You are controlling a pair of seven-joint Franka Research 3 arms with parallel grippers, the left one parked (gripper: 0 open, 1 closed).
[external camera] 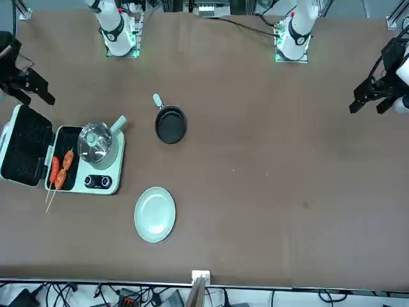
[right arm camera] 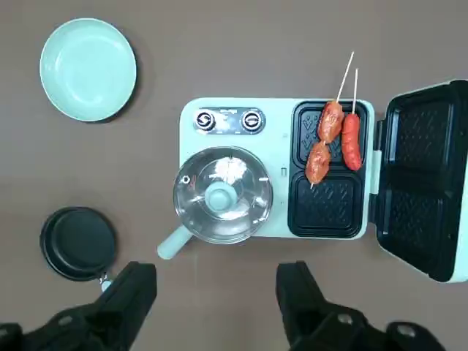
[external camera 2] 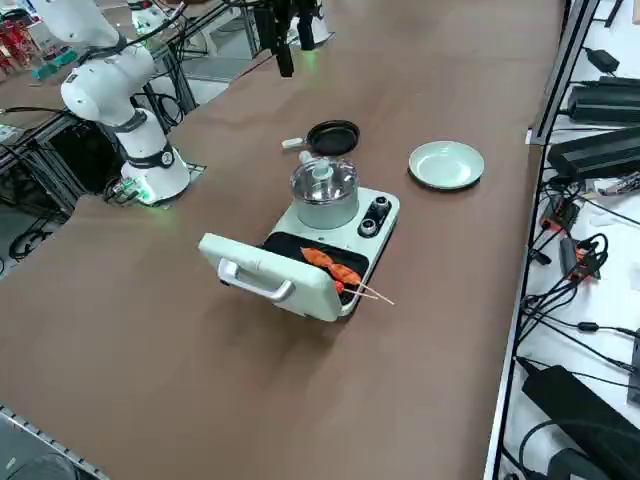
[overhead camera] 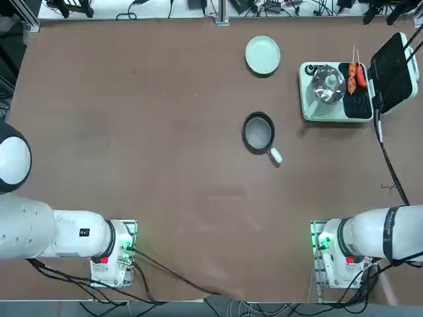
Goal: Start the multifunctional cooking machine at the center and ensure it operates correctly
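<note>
Right hand (right arm camera: 219,272) of mine hangs above the desk (overhead camera: 178,172), fingers wide open, gripping nothing. Multifunctional cooking machine (right arm camera: 274,164) sits on the far right part of the desk, black lid (right arm camera: 423,175) hinged open to the right. Glass-covered pot (right arm camera: 223,195) on its left half; two skewers, one sausage (right arm camera: 351,141), one orange-brown pieces (right arm camera: 324,142), on the grill plate (right arm camera: 330,201). Pale green plate (right arm camera: 88,69) and black pan (right arm camera: 78,243) lie to the machine's left, apart from it.
</note>
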